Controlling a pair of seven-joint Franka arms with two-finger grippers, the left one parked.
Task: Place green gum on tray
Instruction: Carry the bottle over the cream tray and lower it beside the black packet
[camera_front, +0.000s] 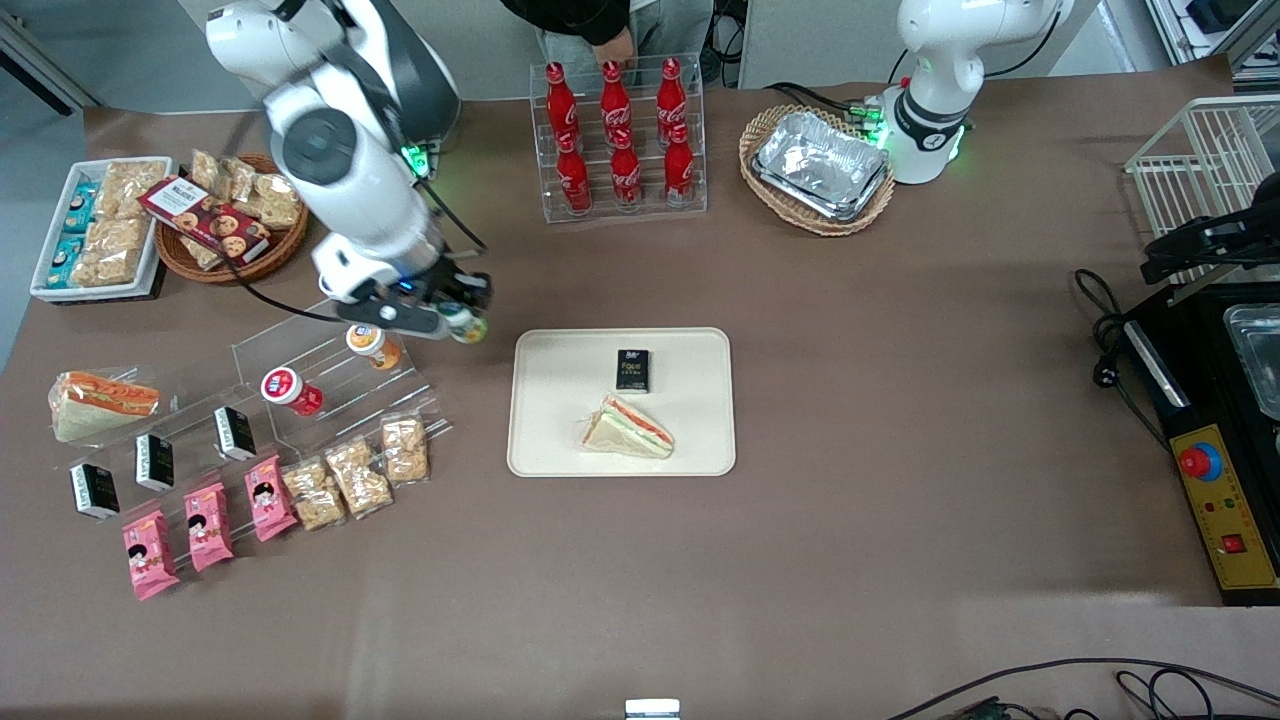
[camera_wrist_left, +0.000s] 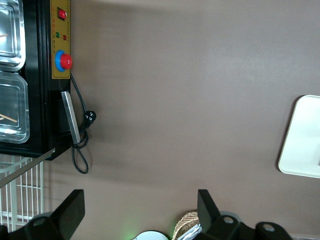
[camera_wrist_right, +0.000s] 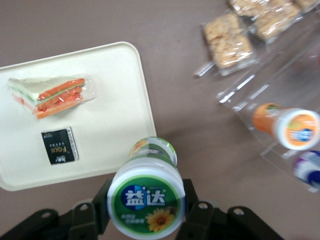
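My right gripper (camera_front: 462, 318) is shut on the green gum (camera_front: 466, 324), a small bottle with a green-rimmed white lid. I hold it above the brown table, between the clear acrylic rack (camera_front: 330, 375) and the cream tray (camera_front: 560, 445). In the right wrist view the gum's lid (camera_wrist_right: 146, 201) sits between my black fingers (camera_wrist_right: 99, 200), with the tray's rim (camera_wrist_right: 148, 117) close by. The tray holds a wrapped sandwich (camera_front: 628, 428) and a small black pack (camera_front: 632, 369).
The rack holds an orange-lidded bottle (camera_front: 372, 345) and a blue-lidded bottle (camera_front: 290, 390). Snack bags (camera_front: 355, 475), pink packs (camera_front: 205, 525) and small black packs (camera_front: 155, 460) lie nearer the front camera. Cola bottles (camera_front: 618, 135), a foil-tray basket (camera_front: 818, 168) and a cookie basket (camera_front: 225, 215) stand farther off.
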